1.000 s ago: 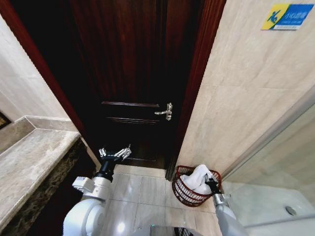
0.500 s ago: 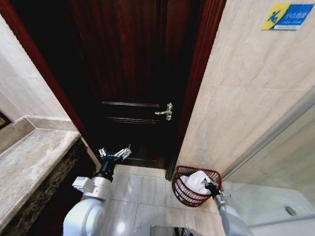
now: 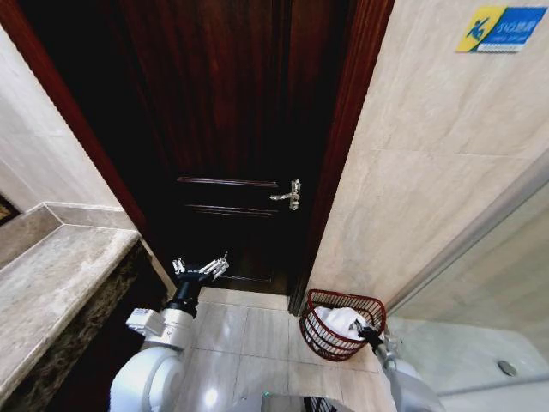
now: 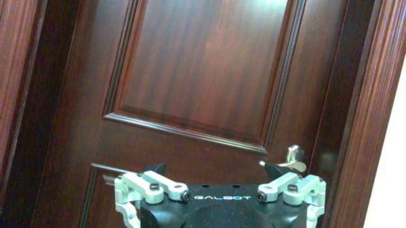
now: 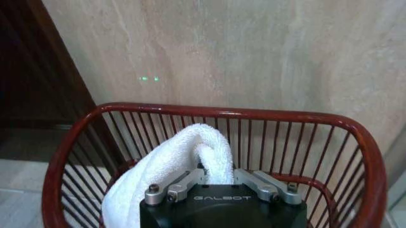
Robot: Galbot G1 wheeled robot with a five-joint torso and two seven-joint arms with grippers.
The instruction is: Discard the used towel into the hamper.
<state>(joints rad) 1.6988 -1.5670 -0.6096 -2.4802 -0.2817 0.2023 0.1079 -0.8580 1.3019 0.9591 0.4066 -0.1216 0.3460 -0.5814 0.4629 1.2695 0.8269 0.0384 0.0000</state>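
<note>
Dark wooden door [image 3: 232, 146] takes the upper centre of the head view; beige tiled wall [image 3: 429, 172] runs down the right side. Stone counter [image 3: 51, 283] sits at lower left.

The hamper [image 3: 319, 331], dark red wire with slatted sides, stands on the floor tiles at lower right of centre, against the foot of the wall and just beside the door frame. In the right wrist view its rim [image 5: 228, 113] arcs across the middle of the frame.

White towel [image 3: 341, 322] lies inside the hamper, its top about level with the rim. In the right wrist view the towel [image 5: 174, 166] humps up in a fold within the wires.

Right gripper [image 3: 369, 333] is down at the hamper's near edge, lower right; its fingers are clenched on the towel fold, seen close in the right wrist view [image 5: 219, 176].

Left gripper [image 3: 201, 269] is held up at lower left of centre, before the door, fingers spread and released, nothing between them. Left wrist view [image 4: 219, 190] shows the same, with the silver door handle [image 4: 290, 161] just above one finger.
</note>
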